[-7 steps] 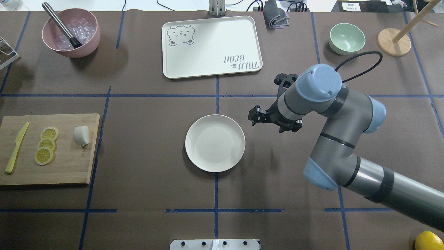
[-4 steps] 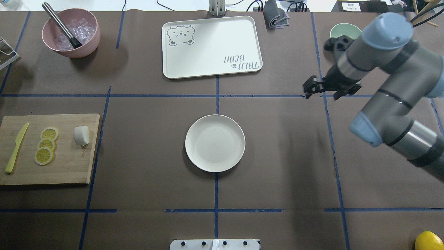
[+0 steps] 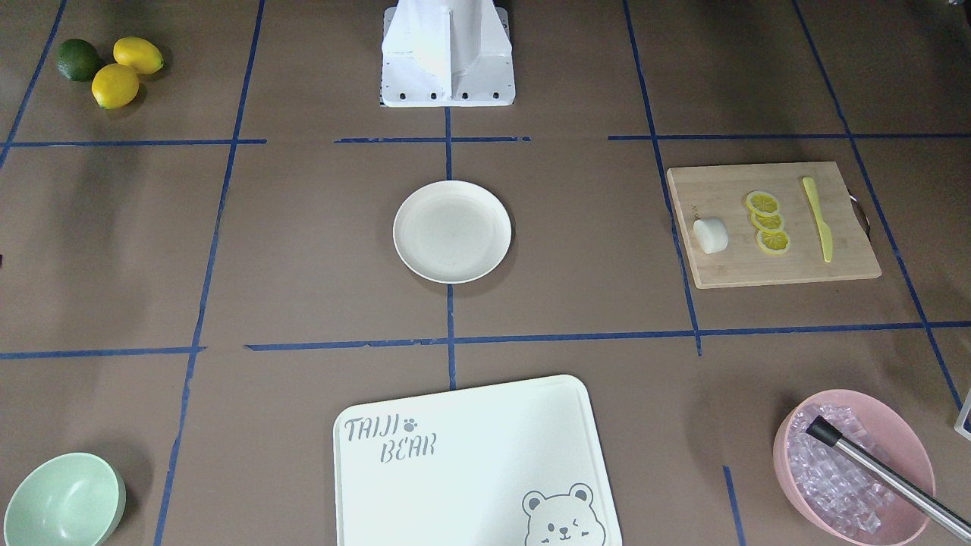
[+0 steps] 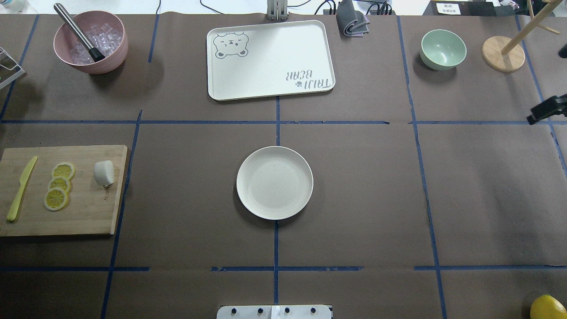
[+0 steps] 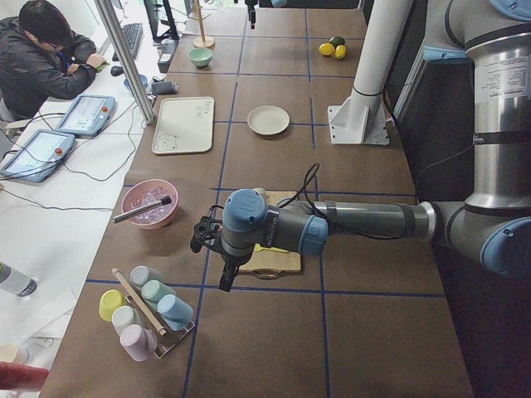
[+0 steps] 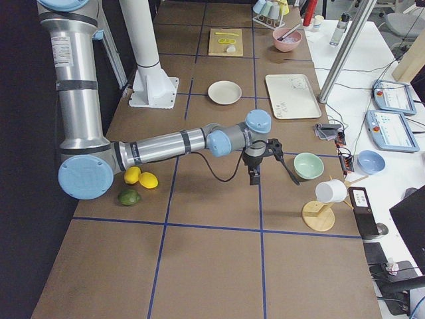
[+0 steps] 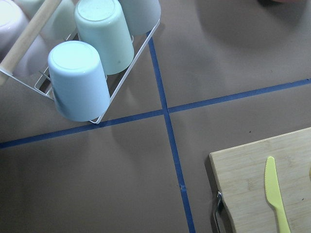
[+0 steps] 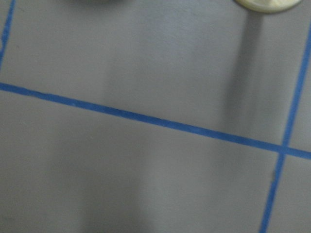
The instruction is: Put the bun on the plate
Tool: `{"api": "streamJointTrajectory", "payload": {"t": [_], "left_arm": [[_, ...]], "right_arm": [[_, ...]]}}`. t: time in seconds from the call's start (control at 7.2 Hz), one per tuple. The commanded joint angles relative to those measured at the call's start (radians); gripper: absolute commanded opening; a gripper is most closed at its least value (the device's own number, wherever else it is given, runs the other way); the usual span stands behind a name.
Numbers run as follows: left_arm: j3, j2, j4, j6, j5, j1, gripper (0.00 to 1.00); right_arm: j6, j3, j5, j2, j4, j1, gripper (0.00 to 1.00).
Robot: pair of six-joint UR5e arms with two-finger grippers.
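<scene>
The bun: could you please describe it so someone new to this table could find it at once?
In the overhead view, find the wooden cutting board at the left edge of the table. On it lie a yellow knife, three lemon slices, and the bun, nearest the board's right edge. It alone is a plain white rounded block; the slices are flat and yellow.

In my overhead view the plate (image 4: 274, 182) sits at centre frame, with the tray (image 4: 266, 57) above it near the top edge. At far left lies the cutting board (image 4: 84, 212). On it, from left to right, are the knife (image 4: 21, 188), a row of lemon slices (image 4: 58, 185) and the bun (image 4: 104, 172), which is nearest the plate yet well apart from it. The ice bowl (image 4: 116, 55) is at upper left with a bar tool (image 4: 79, 32) leaning in it, and a second bowl (image 4: 443, 48) is at upper right.
</scene>
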Motion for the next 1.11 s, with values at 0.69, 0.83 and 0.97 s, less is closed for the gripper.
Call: {"api": "streamJointTrajectory", "payload": {"t": [0.69,0.83,0.97], "left_arm": [[-0.028,-0.148,-0.167,-0.625,0.011,0.434,1.0],[-0.063,-0.164,-0.176,-0.803,0.089,0.514,1.0],[-0.11,-0.167,-0.175,-0.95,0.194,0.597,1.0]], "right_arm": [[-0.241,0.048,0.051,-0.234,0.012,0.216,1.0],[-0.241,0.046,0.044,-0.237,0.012,0.216,1.0],[-0.241,0.048,0.04,-0.247,0.012,0.216,1.0]]}}
